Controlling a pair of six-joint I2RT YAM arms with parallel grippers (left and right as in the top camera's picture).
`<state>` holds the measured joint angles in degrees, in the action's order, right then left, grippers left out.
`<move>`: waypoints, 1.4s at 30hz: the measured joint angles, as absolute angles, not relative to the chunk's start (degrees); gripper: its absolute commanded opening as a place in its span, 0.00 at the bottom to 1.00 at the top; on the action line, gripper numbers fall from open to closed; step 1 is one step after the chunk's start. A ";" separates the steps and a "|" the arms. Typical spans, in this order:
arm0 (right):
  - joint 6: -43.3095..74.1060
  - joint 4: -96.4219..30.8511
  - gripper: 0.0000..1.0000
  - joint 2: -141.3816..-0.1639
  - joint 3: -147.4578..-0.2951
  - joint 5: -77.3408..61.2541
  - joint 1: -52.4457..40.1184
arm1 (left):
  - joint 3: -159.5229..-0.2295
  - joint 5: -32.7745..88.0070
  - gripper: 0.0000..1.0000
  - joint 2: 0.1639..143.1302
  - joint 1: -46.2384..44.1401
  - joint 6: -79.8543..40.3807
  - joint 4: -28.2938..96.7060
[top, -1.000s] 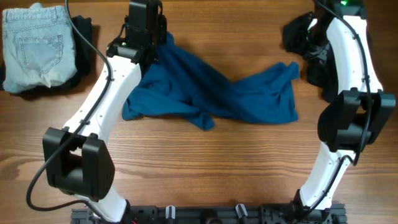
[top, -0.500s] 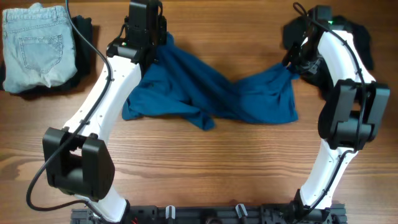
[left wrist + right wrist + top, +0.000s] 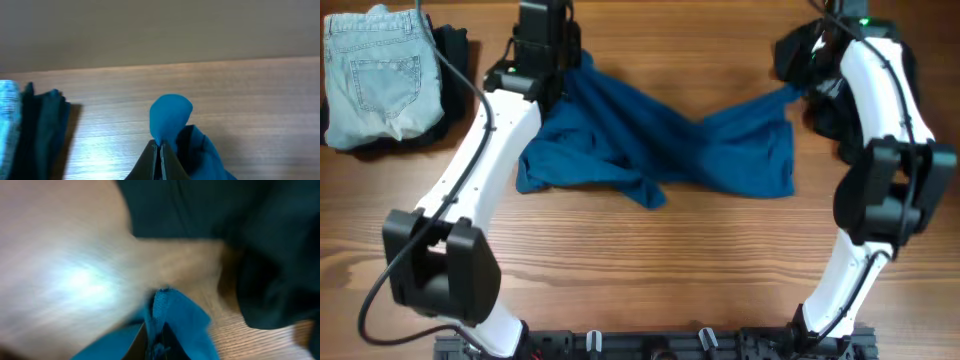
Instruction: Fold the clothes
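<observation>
A crumpled blue garment [image 3: 660, 150] lies spread across the middle of the wooden table. My left gripper [image 3: 563, 68] is at its far left corner. In the left wrist view the jaws [image 3: 161, 148] are shut on a fold of the blue cloth [image 3: 171, 116]. My right gripper [image 3: 807, 88] is at the garment's far right corner, which is drawn out toward it. The right wrist view is blurred but shows that gripper [image 3: 159, 332] shut on a pinch of blue cloth [image 3: 185, 320].
Folded light jeans [image 3: 375, 70] rest on a dark garment [image 3: 453, 55] at the back left corner, also seen at the left of the left wrist view as dark cloth [image 3: 45, 130]. A heap of dark clothes [image 3: 798, 48] lies at the back right beside the right arm.
My right gripper has come down onto the blue garment's right corner, shut on it and drawn it toward the back right. The left gripper has shifted slightly left, still holding its corner.
</observation>
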<state>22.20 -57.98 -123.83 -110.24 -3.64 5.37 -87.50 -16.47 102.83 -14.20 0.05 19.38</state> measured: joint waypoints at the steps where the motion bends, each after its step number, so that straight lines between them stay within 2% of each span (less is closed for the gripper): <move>1: 22.20 -58.02 0.04 -120.60 -111.96 -3.64 5.37 | -87.50 -16.47 0.04 101.58 -13.56 0.05 19.20; 7: 21.80 -57.84 0.04 -102.41 -114.80 -3.81 5.52 | -87.55 -16.53 0.04 88.51 -9.98 0.03 18.22; 12: 20.71 -57.87 0.04 -96.82 -115.02 -3.81 5.98 | -87.77 -16.67 0.04 83.07 -8.49 0.03 18.17; 26: 20.27 -61.06 0.04 -96.25 -114.93 -4.01 5.96 | -87.77 -16.64 0.04 82.21 -8.45 -0.12 20.97; 35: 20.21 -63.66 0.04 -102.26 -114.54 -7.92 5.96 | -87.77 -16.64 0.04 82.21 -8.73 -0.14 21.45; 42: 19.16 -69.82 0.04 -95.07 -114.52 -8.14 5.96 | -87.77 -16.64 0.04 82.21 -8.73 -0.14 21.50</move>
